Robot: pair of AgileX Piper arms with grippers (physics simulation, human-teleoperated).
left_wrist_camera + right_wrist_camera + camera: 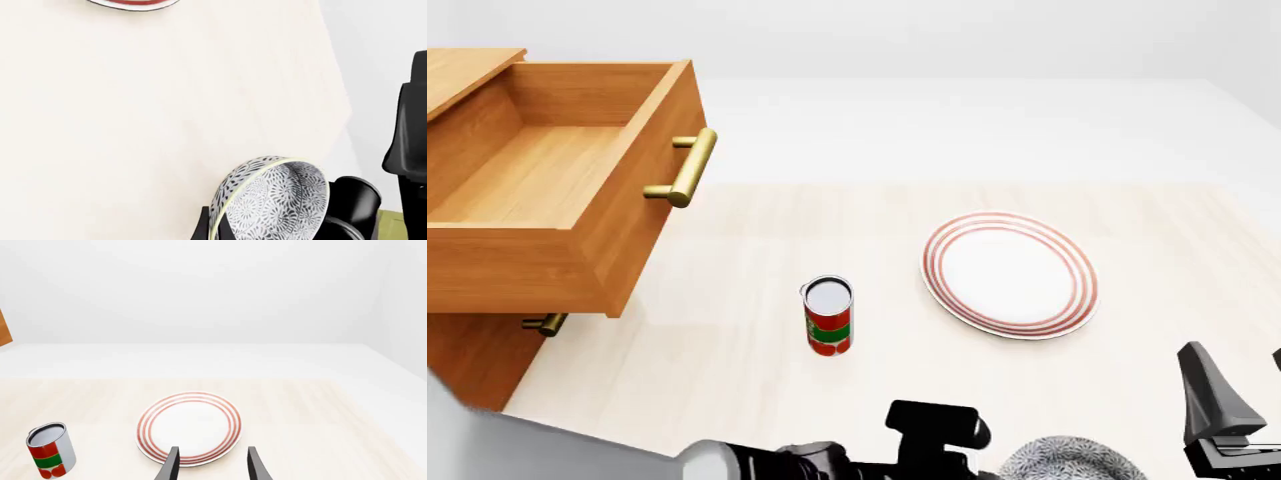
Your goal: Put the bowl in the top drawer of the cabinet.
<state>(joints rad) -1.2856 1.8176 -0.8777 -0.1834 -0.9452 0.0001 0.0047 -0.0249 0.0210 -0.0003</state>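
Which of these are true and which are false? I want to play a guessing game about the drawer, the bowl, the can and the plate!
1. The top drawer is pulled open. True.
2. The bowl is inside the drawer. False: it is held at the left gripper, near the table's front edge.
3. The can stands upright. True.
4. The plate has blue rings. False: red rings.
5. The right gripper holds the can. False: it is open and empty.

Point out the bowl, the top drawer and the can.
bowl [280, 205]: left wrist view, on its patterned inside.
top drawer [527, 175]: front view, on its bare wooden floor.
can [827, 318]: front view, on its red and green label.
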